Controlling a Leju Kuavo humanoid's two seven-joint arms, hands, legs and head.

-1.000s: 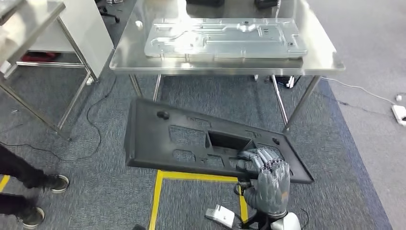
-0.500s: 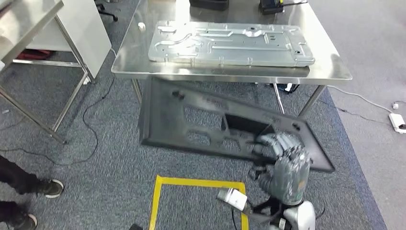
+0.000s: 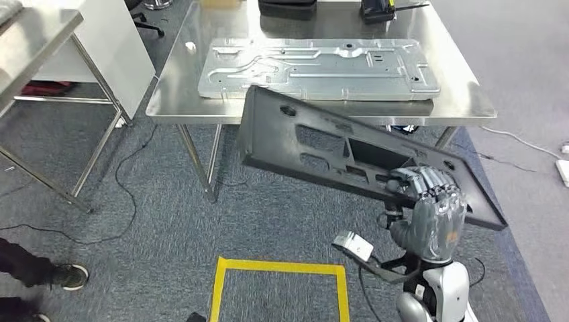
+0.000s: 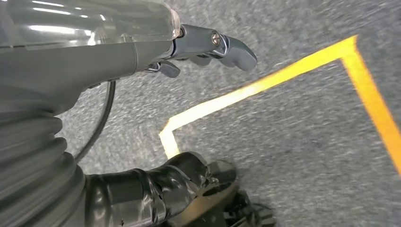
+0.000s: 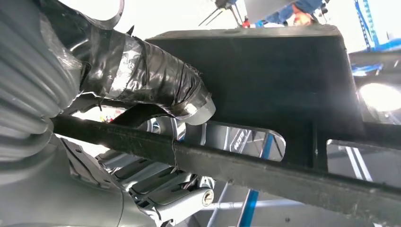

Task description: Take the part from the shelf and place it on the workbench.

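The part is a long black plastic panel (image 3: 315, 144) with several cut-outs. My right hand (image 3: 429, 208) grips it near its right end, fingers curled over its near edge. The panel hangs tilted in the air, its far left corner level with the front edge of the steel workbench (image 3: 168, 100). In the right wrist view the thumb (image 5: 156, 80) presses on the black panel (image 5: 265, 85) from beneath and the fingers (image 5: 156, 184) wrap a rib. My left hand (image 4: 208, 45) hangs over the carpet, fingers apart, holding nothing.
A large silver metal plate (image 3: 315, 67) covers much of the workbench, with dark boxes (image 3: 288, 8) behind it. A second steel table (image 3: 40, 40) stands at the left. Yellow floor tape (image 3: 282, 268) marks the carpet. A person's shoe (image 3: 64, 275) is at lower left.
The whole picture has shifted, so the camera moved. My right hand has lifted the black panel up and to the right, from low over the carpet to the workbench's front edge.
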